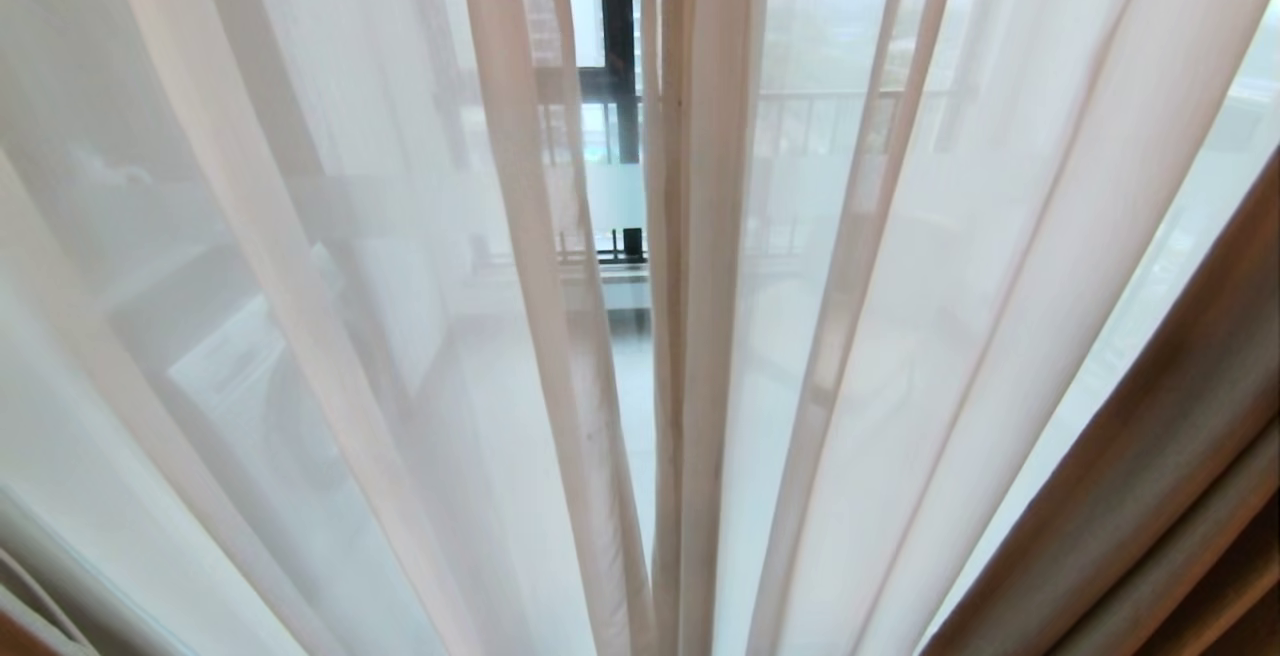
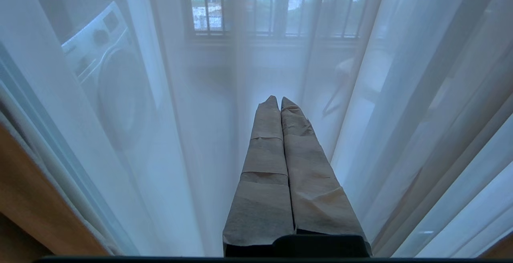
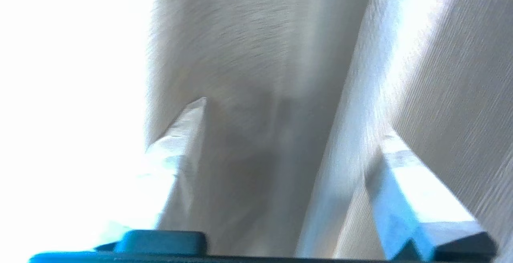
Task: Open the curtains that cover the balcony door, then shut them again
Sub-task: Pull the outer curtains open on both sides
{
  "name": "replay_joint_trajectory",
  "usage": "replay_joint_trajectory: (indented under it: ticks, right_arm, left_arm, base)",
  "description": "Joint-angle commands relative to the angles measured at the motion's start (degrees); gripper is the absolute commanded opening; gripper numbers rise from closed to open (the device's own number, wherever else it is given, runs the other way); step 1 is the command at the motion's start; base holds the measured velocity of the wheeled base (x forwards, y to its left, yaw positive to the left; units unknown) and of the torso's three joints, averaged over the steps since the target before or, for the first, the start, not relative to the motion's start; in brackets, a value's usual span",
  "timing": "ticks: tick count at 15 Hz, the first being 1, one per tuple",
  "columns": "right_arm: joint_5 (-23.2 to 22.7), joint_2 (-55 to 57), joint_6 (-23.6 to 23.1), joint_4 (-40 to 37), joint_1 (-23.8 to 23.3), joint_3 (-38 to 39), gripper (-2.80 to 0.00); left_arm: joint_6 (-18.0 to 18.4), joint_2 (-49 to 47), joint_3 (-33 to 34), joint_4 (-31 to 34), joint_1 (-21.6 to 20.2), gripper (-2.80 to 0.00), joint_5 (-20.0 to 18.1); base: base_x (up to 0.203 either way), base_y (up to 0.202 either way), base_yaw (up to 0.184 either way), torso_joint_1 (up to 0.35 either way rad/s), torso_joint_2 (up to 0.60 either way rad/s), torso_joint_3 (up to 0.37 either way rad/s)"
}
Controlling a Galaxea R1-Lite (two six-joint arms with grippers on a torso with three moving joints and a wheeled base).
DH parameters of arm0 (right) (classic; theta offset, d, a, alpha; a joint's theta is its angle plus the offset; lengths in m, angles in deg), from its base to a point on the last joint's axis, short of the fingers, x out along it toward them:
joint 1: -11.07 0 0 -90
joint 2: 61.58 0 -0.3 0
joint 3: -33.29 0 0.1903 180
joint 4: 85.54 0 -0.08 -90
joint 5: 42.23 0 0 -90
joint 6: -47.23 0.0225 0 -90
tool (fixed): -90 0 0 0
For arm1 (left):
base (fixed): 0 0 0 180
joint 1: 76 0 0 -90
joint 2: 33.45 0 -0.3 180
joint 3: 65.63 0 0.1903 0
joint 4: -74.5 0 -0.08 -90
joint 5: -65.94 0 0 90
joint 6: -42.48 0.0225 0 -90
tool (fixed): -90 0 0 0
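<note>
Cream-white sheer curtains [image 1: 900, 336] hang drawn across nearly the whole head view, with only a thin slit in the middle. Through that slit the balcony door's glass shows its frosted white band [image 1: 615, 198]. A heavy beige-brown drape [image 1: 1150, 496] hangs at the right edge. Neither gripper is in the head view. My right gripper [image 3: 294, 119] is open, its two fingers spread wide with a fold of the heavy woven drape [image 3: 256, 54] lying between them. My left gripper [image 2: 279, 102] is shut and empty, its taped fingers pointing at the sheers [image 2: 192, 142].
Behind the sheers, a white washing machine [image 2: 112, 86] stands on the balcony at the left. A barred railing and dark-framed window [image 2: 248, 10] lie farther out. Another strip of heavy drape [image 1: 20, 626] shows in the head view's lower left corner.
</note>
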Motion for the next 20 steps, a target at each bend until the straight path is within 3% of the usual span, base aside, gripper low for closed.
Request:
replay_joint_trajectory:
  ticks: [1,10,15,16,17,20]
  right_arm:
    - [-0.18,-5.17,0.03,0.29,-1.9,3.53,0.0]
    - [1.39,-22.09,-0.1,-0.38,-4.06,19.11,0.0]
    - [1.06,-22.63,-0.19,-0.39,-4.01,20.14,0.0]
    - [1.05,-22.63,-0.19,-0.43,-4.06,20.14,-2.53]
    - [0.97,-22.63,-0.19,-0.38,-4.03,20.29,-2.8]
    - [0.97,-22.71,-0.19,-0.28,-3.79,21.33,-2.8]
  left_arm:
    - [-0.03,0.02,0.01,-0.02,0.0,-2.8,0.04]
    - [-0.03,0.02,0.01,-0.02,0.0,-2.8,0.04]
    - [-0.03,0.02,0.01,-0.02,0.0,-2.8,0.04]
    - [-0.03,0.02,0.01,-0.02,0.0,-2.8,0.04]
    - [-0.03,0.02,0.01,-0.02,0.0,-2.8,0.04]
    - [-0.03,0.02,0.04,-0.02,0.0,-2.8,0.04]
  base:
    - [0.0,0.0,0.0,0.0,0.0,0.0]
    - [0.0,0.0,0.0,0.0,0.0,0.0]
    - [0.0,0.0,0.0,0.0,0.0,0.0]
    - [0.0,0.0,0.0,0.0,0.0,0.0]
    - [0.0,0.0,0.0,0.0,0.0,0.0]
    - [0.0,0.0,0.0,0.0,0.0,0.0]
